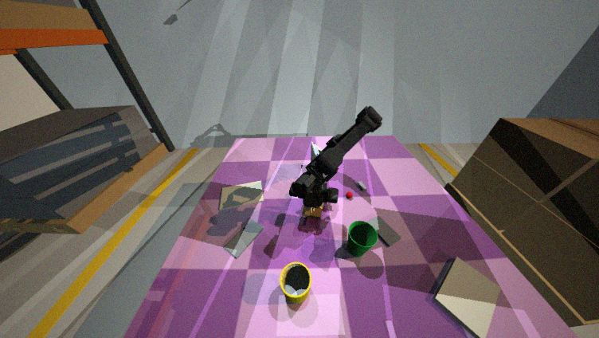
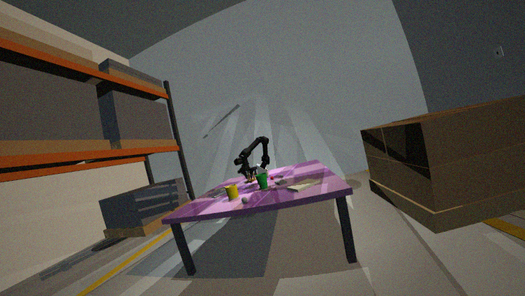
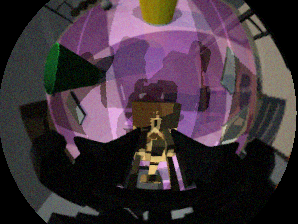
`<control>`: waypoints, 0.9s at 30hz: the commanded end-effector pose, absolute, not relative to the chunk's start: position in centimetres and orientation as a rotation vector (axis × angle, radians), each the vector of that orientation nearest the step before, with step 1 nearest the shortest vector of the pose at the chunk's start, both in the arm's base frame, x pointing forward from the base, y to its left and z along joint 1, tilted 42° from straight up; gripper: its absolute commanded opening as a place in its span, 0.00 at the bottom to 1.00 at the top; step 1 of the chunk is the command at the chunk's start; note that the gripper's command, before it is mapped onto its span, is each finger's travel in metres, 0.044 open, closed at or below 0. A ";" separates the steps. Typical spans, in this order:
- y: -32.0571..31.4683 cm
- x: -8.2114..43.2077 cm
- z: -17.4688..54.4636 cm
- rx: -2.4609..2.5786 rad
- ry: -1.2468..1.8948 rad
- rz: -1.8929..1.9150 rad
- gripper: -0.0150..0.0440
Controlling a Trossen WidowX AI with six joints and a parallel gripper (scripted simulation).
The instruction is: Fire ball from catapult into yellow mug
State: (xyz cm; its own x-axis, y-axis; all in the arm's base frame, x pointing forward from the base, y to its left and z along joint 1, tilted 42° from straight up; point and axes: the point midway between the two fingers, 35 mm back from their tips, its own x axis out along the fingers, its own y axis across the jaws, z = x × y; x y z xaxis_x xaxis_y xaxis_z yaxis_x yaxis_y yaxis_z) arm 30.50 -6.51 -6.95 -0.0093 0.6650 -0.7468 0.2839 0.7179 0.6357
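The wooden catapult (image 1: 312,210) (image 2: 250,181) (image 3: 156,111) stands on the table below the arm. My gripper (image 3: 155,130) is low over it, shut on the catapult, with its middle part between the dark fingers; the arm hides the exact contact in the top and exterior views. A small red ball (image 1: 349,194) (image 2: 271,177) lies on the table beside the catapult, outside my fingers. The yellow mug (image 1: 295,299) (image 2: 232,192) (image 3: 158,11) stands upright in front of the catapult, near the top middle of the wrist view. Whether anything lies in the catapult's cup cannot be told.
A green mug (image 1: 362,239) (image 2: 262,181) (image 3: 65,70) stands between the catapult and the yellow mug, off to one side. A grey ball (image 2: 244,200) lies near the yellow mug. Flat panels (image 1: 244,239) (image 1: 388,233) and a thick pale slab (image 1: 467,289) lie around on the table.
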 end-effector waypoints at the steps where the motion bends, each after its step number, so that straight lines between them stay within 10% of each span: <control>1: -6.9 30.7 -6.4 0.777 1.592 0.356 0.25; 27: -4.2 30.7 -9.5 0.787 1.594 0.353 0.25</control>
